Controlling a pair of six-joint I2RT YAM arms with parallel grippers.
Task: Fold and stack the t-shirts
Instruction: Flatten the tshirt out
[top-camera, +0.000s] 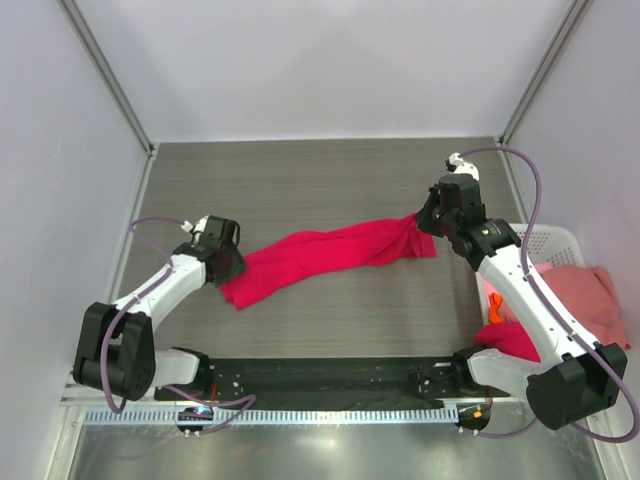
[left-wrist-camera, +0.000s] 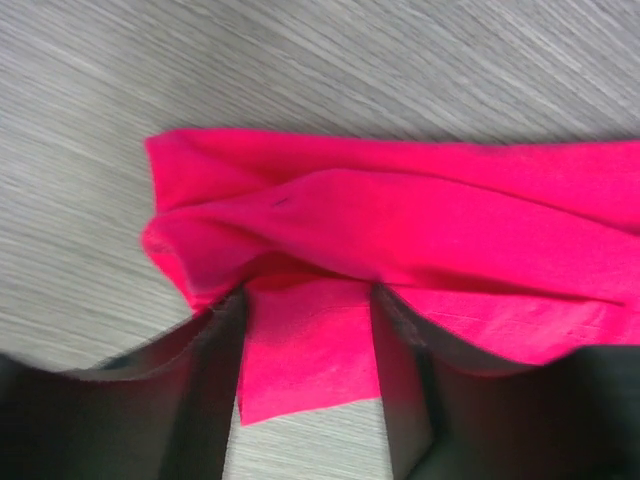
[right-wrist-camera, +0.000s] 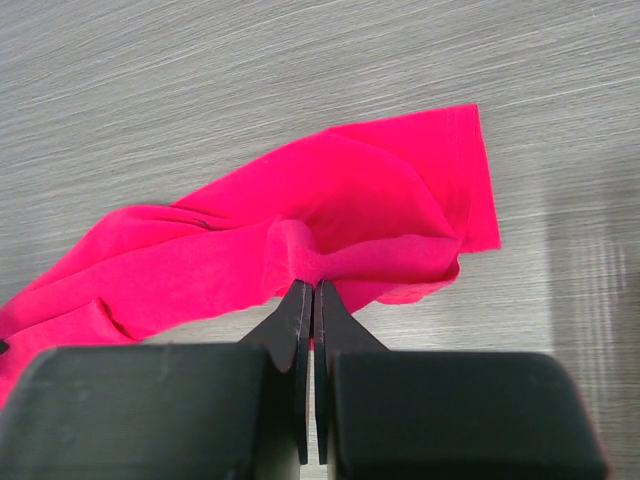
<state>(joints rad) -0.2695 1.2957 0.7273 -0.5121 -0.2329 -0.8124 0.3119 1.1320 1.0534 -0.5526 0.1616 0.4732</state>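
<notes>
A bright crimson-red t-shirt (top-camera: 330, 255) lies bunched in a long band across the middle of the table. My right gripper (top-camera: 420, 222) is shut on a pinch of its right end, seen in the right wrist view (right-wrist-camera: 313, 285) with the cloth (right-wrist-camera: 300, 220) gathered at the tips. My left gripper (top-camera: 228, 265) is at the shirt's left end. In the left wrist view its jaws (left-wrist-camera: 310, 300) stand open, a flap of the crimson cloth (left-wrist-camera: 400, 230) lies flat between the fingers, and folds lie just beyond their tips.
A white perforated basket (top-camera: 545, 238) stands at the right table edge behind the right arm. It holds a salmon-pink shirt (top-camera: 590, 295), an orange one (top-camera: 495, 305) and a red one (top-camera: 515, 340). Frame posts stand at the back corners.
</notes>
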